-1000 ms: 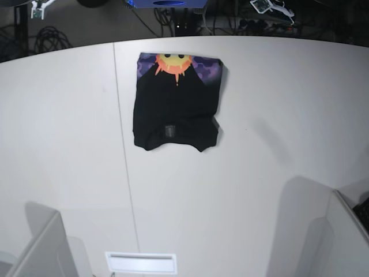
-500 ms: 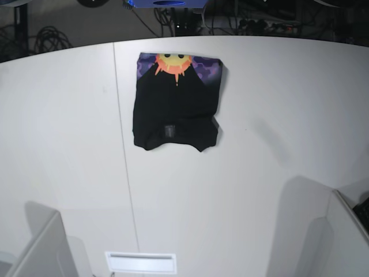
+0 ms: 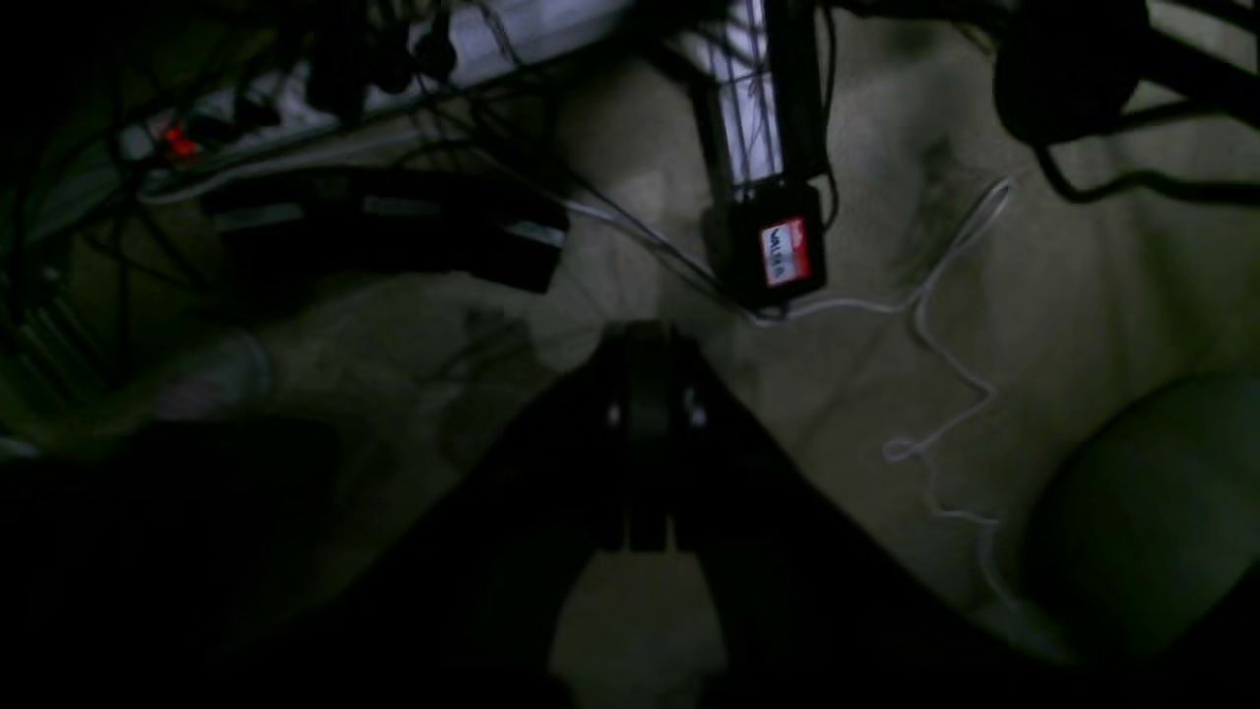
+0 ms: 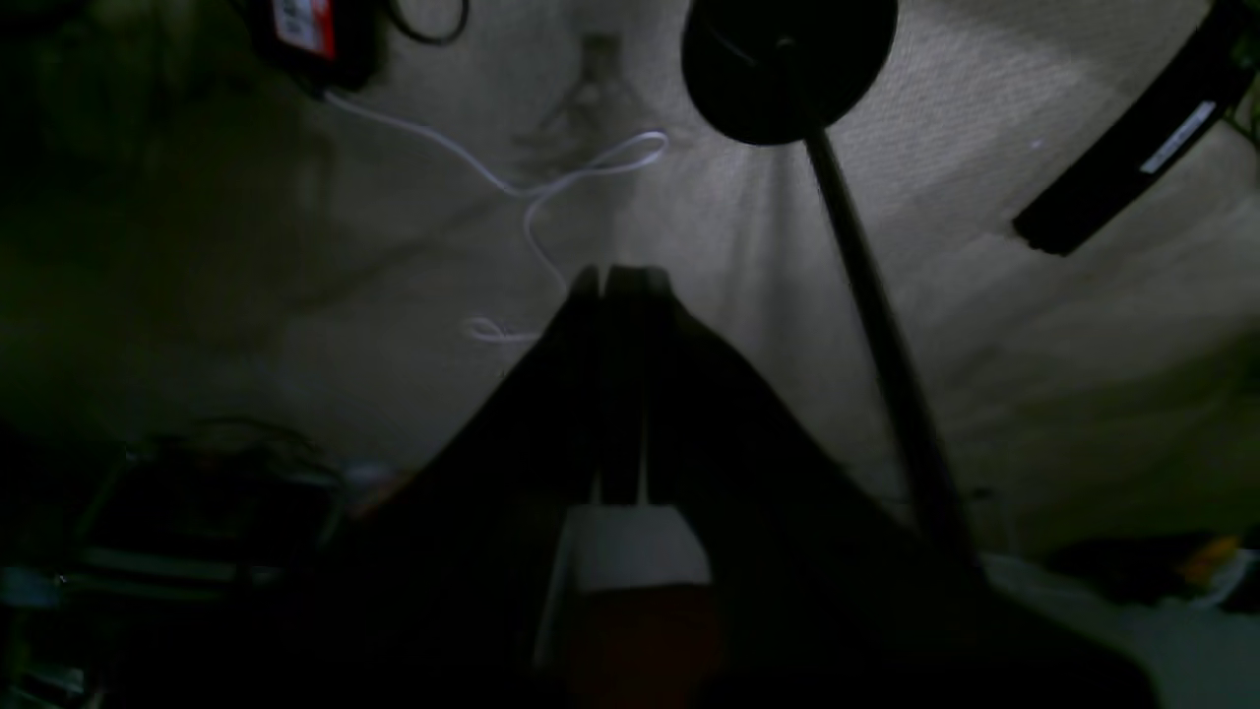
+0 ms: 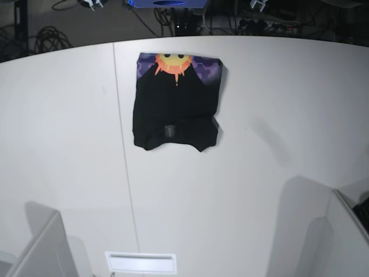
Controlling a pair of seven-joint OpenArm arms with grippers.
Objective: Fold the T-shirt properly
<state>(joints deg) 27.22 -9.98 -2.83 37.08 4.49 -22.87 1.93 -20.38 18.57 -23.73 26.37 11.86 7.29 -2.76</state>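
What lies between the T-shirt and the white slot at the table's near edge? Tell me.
Nothing: in the base view, only bare white table separates the folded T-shirt from the slot.

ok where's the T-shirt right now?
Base view: the T-shirt lies folded on the white table, far side near centre, just right of the table seam, with neither arm near it.

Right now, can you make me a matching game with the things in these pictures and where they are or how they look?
Things:
1. T-shirt
2. left gripper
3. white cable
4. sun print

States:
A. lying looped on the floor
B. folded on the white table
C. jaws shut, holding nothing
D. at the shirt's far edge

Pairs: 1-B, 2-C, 3-A, 4-D
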